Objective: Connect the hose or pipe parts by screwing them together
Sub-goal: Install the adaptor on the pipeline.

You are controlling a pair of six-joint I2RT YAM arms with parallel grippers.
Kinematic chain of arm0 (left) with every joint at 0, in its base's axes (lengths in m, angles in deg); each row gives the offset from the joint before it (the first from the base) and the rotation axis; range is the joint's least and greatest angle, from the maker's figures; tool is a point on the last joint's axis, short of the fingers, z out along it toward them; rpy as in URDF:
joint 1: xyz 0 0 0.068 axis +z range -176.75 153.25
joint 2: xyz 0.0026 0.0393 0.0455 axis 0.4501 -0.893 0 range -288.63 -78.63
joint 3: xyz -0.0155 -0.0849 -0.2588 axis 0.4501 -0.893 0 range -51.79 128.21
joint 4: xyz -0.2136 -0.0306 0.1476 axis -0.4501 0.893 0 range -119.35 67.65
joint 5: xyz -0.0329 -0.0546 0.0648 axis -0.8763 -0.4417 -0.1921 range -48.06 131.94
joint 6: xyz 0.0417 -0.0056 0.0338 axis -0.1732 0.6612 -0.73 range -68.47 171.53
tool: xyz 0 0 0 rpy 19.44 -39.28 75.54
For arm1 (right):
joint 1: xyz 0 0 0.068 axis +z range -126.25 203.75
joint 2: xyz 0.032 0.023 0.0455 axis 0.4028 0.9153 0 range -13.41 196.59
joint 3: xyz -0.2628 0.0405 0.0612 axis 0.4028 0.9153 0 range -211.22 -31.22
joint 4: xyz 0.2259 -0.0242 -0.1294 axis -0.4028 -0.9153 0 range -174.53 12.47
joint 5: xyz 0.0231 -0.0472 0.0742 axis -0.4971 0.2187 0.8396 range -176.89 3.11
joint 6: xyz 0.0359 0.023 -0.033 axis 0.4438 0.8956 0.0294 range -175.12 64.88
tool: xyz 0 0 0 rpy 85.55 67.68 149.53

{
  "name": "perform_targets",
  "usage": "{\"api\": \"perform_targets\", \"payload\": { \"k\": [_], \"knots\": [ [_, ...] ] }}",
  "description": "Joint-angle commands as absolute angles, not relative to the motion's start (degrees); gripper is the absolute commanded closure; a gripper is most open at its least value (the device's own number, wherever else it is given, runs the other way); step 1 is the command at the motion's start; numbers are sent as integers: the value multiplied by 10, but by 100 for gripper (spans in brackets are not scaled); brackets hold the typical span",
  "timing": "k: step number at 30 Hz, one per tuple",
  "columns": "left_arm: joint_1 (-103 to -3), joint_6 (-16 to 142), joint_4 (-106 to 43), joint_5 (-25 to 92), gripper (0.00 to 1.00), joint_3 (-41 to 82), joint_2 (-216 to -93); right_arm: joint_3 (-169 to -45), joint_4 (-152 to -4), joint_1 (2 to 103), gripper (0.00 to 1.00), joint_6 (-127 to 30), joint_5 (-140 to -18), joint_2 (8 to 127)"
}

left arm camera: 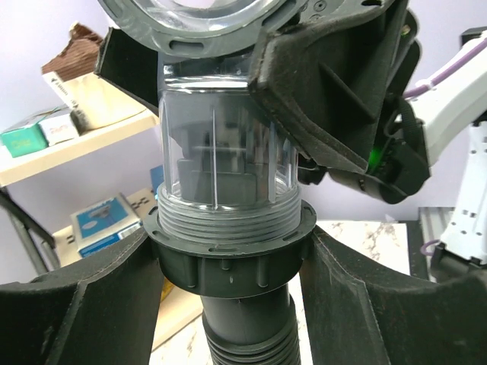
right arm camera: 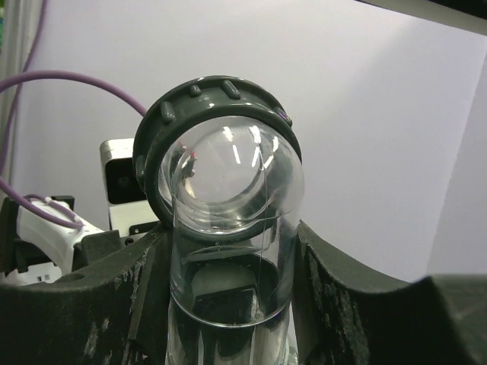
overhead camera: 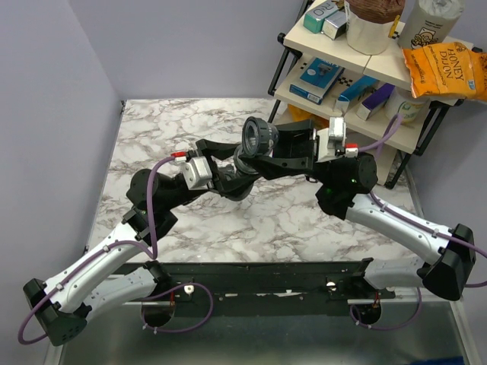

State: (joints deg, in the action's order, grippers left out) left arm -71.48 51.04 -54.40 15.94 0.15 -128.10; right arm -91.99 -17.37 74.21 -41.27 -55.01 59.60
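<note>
Top external view has both arms meeting in the middle, over the marble table [overhead camera: 152, 144]. The left gripper [left arm camera: 228, 274] is partly closed, and its two fingers squeeze the black collar nut [left arm camera: 228, 255] from both sides. The ribbed hose [left arm camera: 245, 346] comes out just below those fingers. Right above the nut sits the clear end piece [left arm camera: 221, 144], touching it. The right gripper [right arm camera: 228, 296] is about half closed and pinches that clear piece, with its grey ring [right arm camera: 221, 90] sticking out past the fingers.
</note>
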Motion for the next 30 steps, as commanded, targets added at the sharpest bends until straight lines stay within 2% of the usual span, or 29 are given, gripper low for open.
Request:
{"api": "perform_targets", "payload": {
  "k": [1, 10, 23, 30],
  "knots": [
    [-705, 478, -781, 288, 100, 91, -1249, -866, -377, 753, 99, -438, -523, 631],
    [-705, 437, -765, 330, 100, 89, -1249, -834, -428, 777, 99, -459, -667, 619],
    [-705, 408, -764, 353, 100, 80, -1247, -855, -558, 882, 99, -523, -986, 622],
    [-705, 404, -779, 368, 100, 60, -1246, -959, -726, 934, 99, -492, -1233, 677]
  ]
}}
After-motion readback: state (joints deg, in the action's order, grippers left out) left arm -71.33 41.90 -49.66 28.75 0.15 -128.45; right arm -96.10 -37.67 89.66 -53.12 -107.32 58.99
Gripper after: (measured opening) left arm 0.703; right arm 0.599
